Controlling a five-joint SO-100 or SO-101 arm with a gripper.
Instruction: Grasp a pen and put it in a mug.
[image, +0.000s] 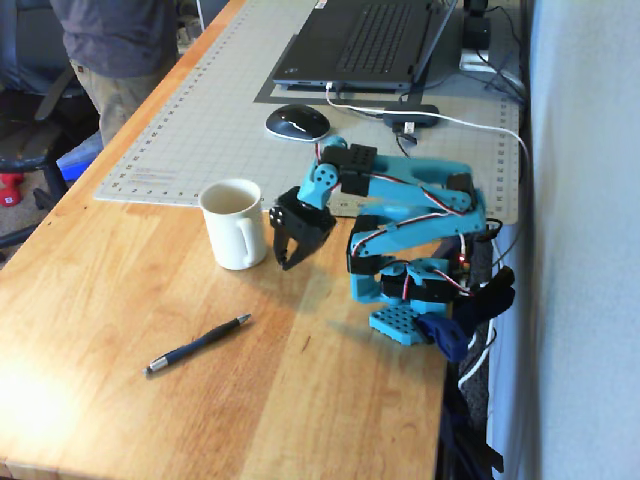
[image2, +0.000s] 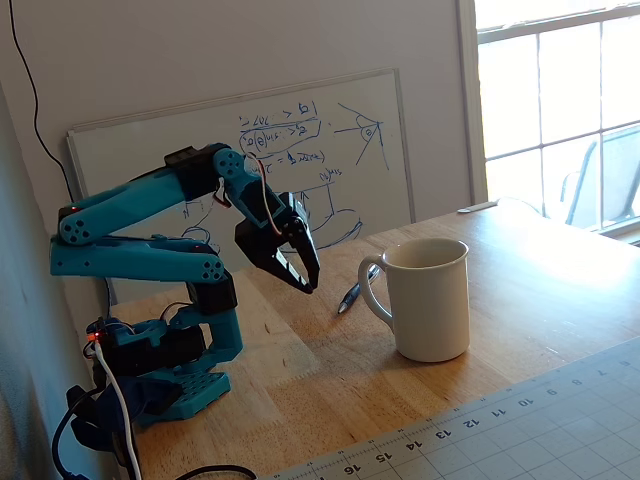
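The gripper (image: 291, 256) hangs empty, its jaws slightly parted, just right of the mug (image: 236, 224) in a fixed view. The pen (image: 198, 344) lies flat on the table (image: 120, 300), nearer the camera and well apart from it. Risk — swinging toward it, the arm clips the mug's handle; the slim pen may roll.

The mug (image: 234, 223) is plain cream-white, paler inside. The pen (image: 198, 344) is dark navy-black with silvery ends. The arm (image2: 140, 256) is bright turquoise with black motors and a black gripper (image: 291, 250). The table (image: 120, 300) is honey-toned wood; the cutting mat (image: 210, 110) is pale grey-green with a fine grid.
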